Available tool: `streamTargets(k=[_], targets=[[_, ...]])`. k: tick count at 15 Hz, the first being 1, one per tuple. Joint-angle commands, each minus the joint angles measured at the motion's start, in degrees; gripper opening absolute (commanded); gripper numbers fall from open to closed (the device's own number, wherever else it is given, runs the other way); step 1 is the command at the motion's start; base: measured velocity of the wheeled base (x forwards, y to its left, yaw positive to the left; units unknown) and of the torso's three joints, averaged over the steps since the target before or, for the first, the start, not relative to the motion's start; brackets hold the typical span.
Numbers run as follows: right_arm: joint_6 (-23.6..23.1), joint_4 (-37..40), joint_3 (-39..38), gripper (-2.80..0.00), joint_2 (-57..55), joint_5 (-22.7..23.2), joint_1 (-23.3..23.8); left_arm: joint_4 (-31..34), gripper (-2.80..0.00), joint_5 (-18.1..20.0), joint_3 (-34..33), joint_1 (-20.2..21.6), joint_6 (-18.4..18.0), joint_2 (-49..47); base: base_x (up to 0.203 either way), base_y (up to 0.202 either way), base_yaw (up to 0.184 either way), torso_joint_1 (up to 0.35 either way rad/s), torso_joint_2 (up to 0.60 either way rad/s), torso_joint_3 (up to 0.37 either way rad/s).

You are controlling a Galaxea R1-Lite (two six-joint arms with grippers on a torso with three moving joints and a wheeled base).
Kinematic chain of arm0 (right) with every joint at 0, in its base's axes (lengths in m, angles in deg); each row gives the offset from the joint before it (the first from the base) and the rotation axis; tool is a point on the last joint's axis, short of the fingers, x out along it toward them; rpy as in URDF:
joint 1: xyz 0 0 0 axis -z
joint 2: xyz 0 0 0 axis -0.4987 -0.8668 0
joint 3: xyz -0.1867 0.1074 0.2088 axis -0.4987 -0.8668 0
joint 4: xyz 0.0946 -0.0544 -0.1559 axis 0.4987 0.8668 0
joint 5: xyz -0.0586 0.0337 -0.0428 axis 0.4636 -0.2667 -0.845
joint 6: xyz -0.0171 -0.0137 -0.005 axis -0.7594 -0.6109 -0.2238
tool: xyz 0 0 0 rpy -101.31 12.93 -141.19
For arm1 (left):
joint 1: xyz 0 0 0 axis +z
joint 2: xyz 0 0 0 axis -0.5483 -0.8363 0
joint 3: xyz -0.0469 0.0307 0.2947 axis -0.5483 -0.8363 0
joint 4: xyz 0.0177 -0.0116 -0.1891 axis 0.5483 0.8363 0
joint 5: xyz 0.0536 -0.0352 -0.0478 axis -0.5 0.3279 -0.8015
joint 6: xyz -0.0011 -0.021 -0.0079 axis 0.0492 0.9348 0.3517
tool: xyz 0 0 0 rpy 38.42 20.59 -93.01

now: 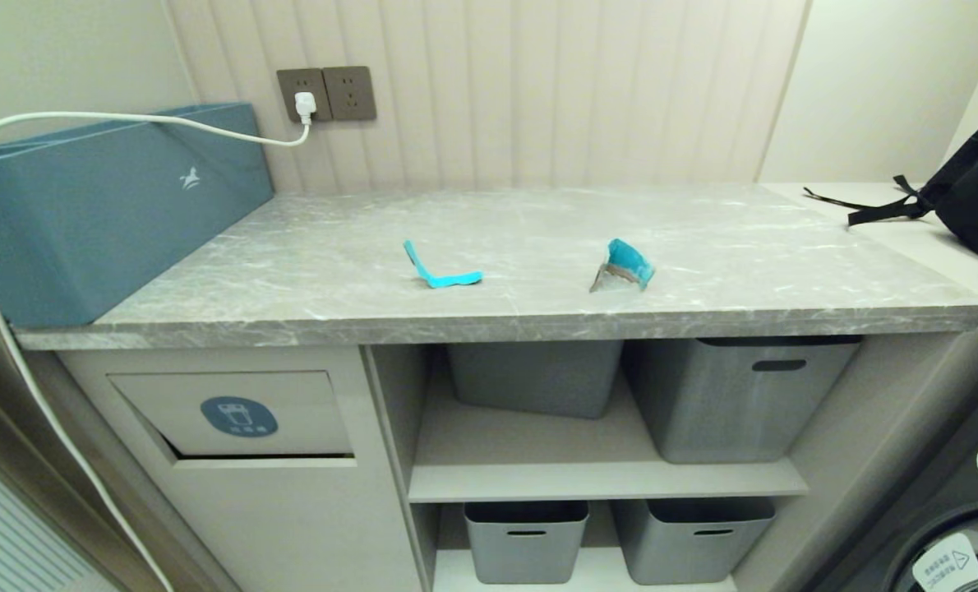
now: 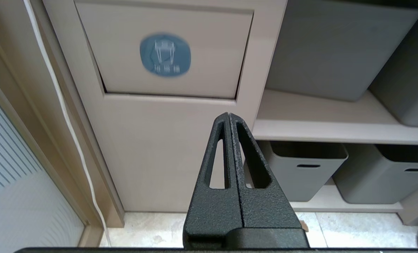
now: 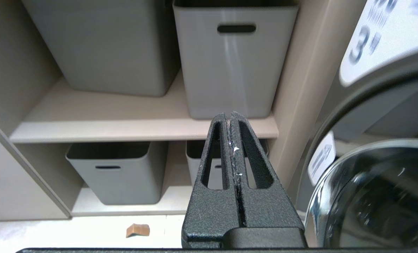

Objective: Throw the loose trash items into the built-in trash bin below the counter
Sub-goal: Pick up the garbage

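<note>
grey marble counter [image 1: 538, 222]: turquoise strip [image 1: 440, 270] centre; crumpled wrapper [image 1: 625, 267] at its 3 o'clock; blue box [image 1: 103, 205] at 9 o'clock.

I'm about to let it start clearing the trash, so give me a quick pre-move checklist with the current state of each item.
1. Trash on the counter located: ok. A turquoise strip and a blue-and-clear wrapper lie apart near the front edge.
2. Floor trash located: ok. A tan cardboard piece lies on the floor before the lower shelf.
3. Bin flap unobstructed: ok, nothing in front of it.
4. Left gripper empty: ok, shut on nothing, low before the bin.
5. Right gripper empty: not ok, shut on a thin clear piece, low before the grey tubs.
6. Grippers ready to grasp: not ok, both must open first.
</note>
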Motion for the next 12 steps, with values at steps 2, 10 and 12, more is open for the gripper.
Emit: streamTargets(k=[2, 10, 12], targets=[[-0.2, 0.0, -0.1, -2.8, -0.1, 0.1, 0.0, 0.0, -2.8, 0.0, -0.1, 0.0, 0.0, 0.0, 0.0, 0.0, 0.0, 0.206, -0.47, -0.284], [0.0, 0.1, -0.1, -2.8, -0.1, -0.1, 0.0, 0.0, -2.8, 0.0, -0.1, 0.0, 0.0, 0.0, 0.0, 0.0, 0.0, 0.228, -0.51, -0.283], [0.0, 0.1, -0.1, -2.8, -0.1, -0.1, 0.0, 0.0, -2.8, 0.0, -0.1, 0.0, 0.0, -0.1, 0.0, 0.0, 0.0, 0.247, -0.55, -0.295]])
